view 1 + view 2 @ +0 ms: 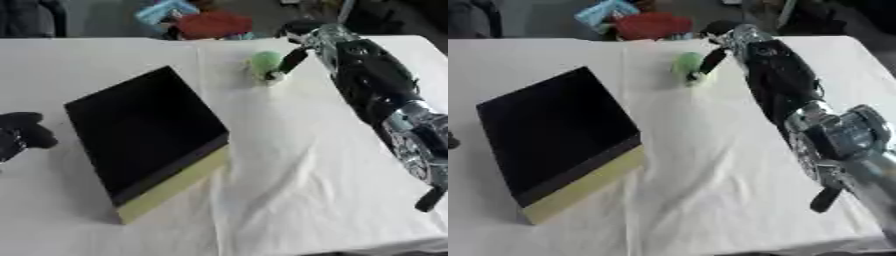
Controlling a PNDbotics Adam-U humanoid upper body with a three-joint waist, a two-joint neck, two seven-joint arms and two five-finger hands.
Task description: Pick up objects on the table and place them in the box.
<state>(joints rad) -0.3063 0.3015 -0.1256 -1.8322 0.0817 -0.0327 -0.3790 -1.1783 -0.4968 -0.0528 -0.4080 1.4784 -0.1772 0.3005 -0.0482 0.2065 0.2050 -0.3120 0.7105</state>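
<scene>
Nearest, at the left edge, the robot's left hand (22, 134) rests idle with its dark fingers curled, holding nothing. Just beyond it lies the black box with a pale yellow side (144, 137), open side up on the white cloth-covered table (289, 165). Far across the table, the right hand (296, 52) reaches over the small light green rounded object (264, 63); its fingers touch the object on its right side, but I cannot tell if they are closed on it. The box lies near and to the left from this object, so the right arm must carry it that way.

Right robot hand (293, 56) touches green object (264, 63) (blurred).
</scene>
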